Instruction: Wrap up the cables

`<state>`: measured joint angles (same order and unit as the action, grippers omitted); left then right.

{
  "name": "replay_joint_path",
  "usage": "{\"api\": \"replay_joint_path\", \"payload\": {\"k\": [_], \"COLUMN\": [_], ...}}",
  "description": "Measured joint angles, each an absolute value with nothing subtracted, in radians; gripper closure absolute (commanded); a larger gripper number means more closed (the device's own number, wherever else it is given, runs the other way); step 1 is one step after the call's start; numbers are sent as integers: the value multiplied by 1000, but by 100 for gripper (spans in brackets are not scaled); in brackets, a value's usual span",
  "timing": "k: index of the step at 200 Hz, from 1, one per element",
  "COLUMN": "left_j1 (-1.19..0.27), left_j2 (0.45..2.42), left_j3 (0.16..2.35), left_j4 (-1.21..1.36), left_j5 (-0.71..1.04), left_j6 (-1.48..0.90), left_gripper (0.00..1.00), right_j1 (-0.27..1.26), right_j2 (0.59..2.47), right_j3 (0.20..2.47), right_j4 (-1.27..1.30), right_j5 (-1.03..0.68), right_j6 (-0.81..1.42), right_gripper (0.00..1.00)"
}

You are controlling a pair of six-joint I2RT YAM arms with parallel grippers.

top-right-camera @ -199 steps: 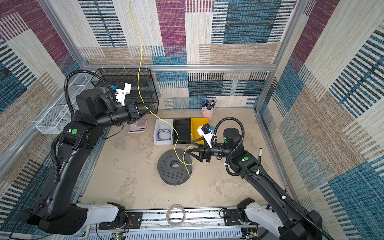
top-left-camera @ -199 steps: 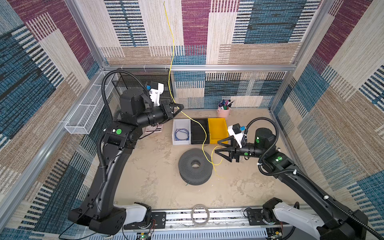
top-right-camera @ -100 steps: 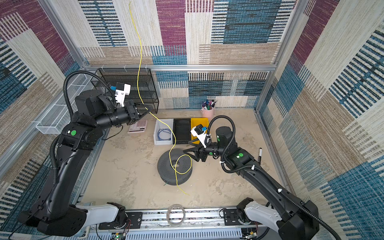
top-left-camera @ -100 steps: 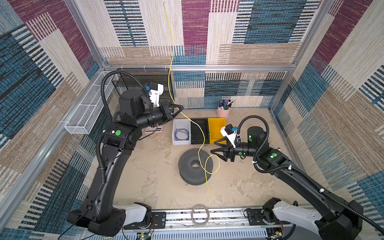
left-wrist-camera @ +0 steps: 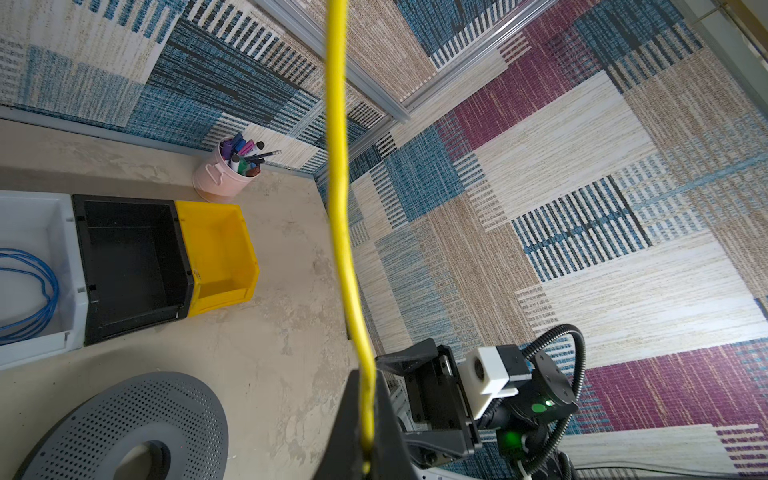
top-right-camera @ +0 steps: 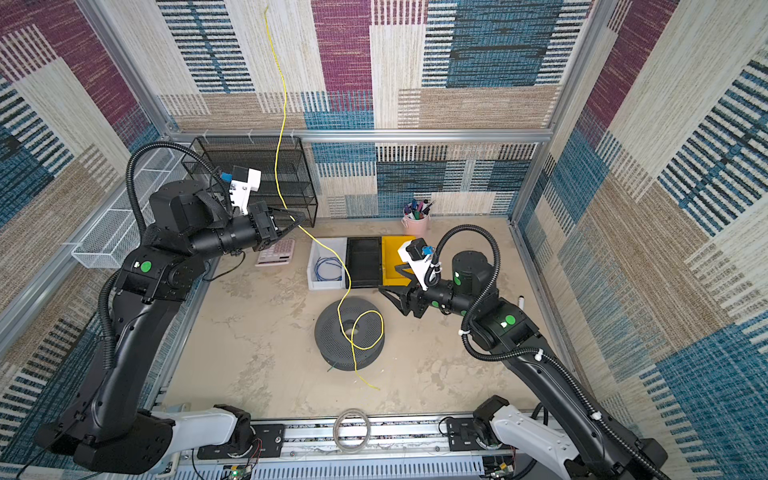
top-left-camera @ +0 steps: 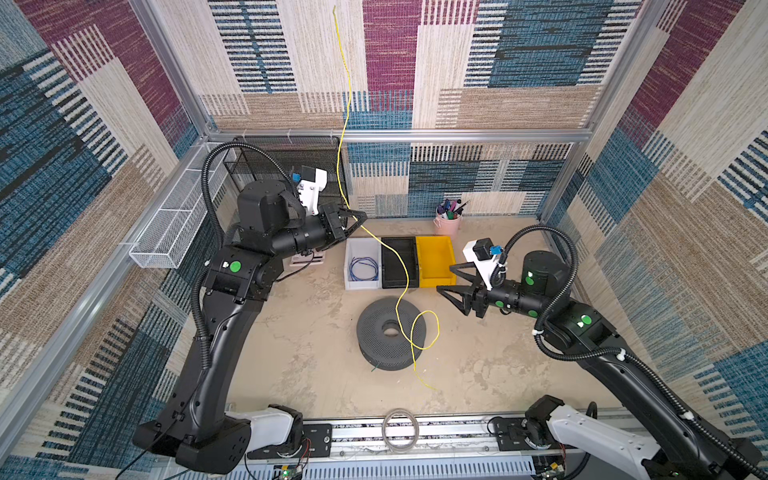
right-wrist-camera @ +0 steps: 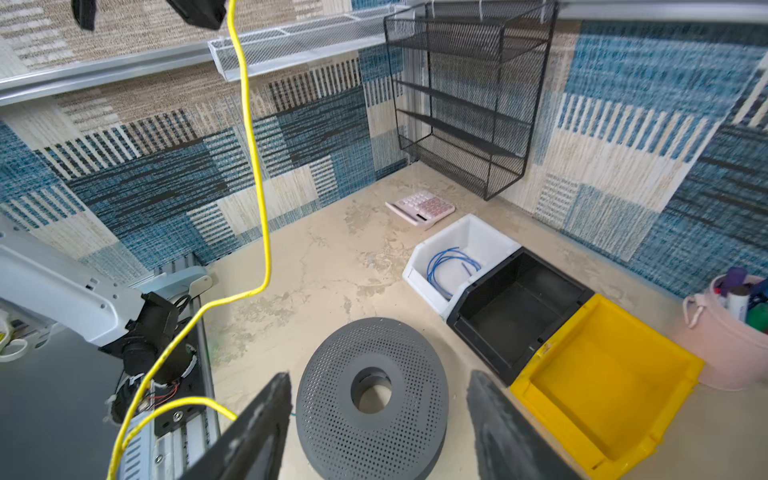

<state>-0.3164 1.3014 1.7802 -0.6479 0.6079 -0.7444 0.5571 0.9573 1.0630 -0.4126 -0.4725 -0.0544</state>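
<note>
Right pincer (top-left-camera: 444, 278) has drawn back from the loop of the yellow cable (top-left-camera: 406, 274) since half a second ago.

Both top views: we list the left pincer (top-left-camera: 356, 215) pressed shut on the yellow cable, with one loose loop hanging over the grey spool (top-left-camera: 374, 332). The right pincer is spread, empty and apart from it. The blue cable (top-right-camera: 328, 266) lies coiled in the white bin (top-right-camera: 318, 249), so we judge it done. Most of the yellow coiling is left.

Left wrist: yellow cable (left-wrist-camera: 340, 187) pinched between the jaws.

Right wrist: fingers (right-wrist-camera: 257, 424) wide, nothing held.

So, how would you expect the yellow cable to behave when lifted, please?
Probably floppy: the yellow cable sags from the left gripper and curls into a loop. Yet somewhat springy, as its upper length rises apparently unsupported.
</note>
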Motion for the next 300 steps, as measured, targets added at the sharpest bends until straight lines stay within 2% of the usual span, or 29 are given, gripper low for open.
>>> {"api": "replay_joint_path", "payload": {"k": [90,143,188,206,212,222,243,266,300], "left_j1": [-316,-316,-317,-316,-317,-316,-317,-317,-318], "left_j2": [1301,1307,1308,1308,1308,1306,1299,1283,1245], "left_j3": [1780,1779,1771,1776,1780,1788,1803,1811,1836], "left_j4": [-649,-647,-647,-651,-654,-662,-672,-701,-779], "left_j5": [608,609,620,627,627,627,625,570,438], "left_j6": [-744,-744,-744,-742,-738,-731,-718,-702,-664], "left_gripper": [100,100,100,100,100,100,100,100,100], "right_j1": [619,645,661,662,662,662,643,573,391], "right_j2": [969,1049,1109,1108,1105,1092,1052,1024,977], "right_j3": [1011,1020,1025,999,987,963,911,882,825], "right_j4": [-492,-484,-372,-303,-284,-253,-198,-157,-124], "right_j5": [-530,-487,-418,-356,-326,-265,-167,-128,-176], "right_j6": [-58,-88,-90,-69,-59,-36,23,89,197], "right_gripper": [32,33,37,47,56,79,98,100,100]}}
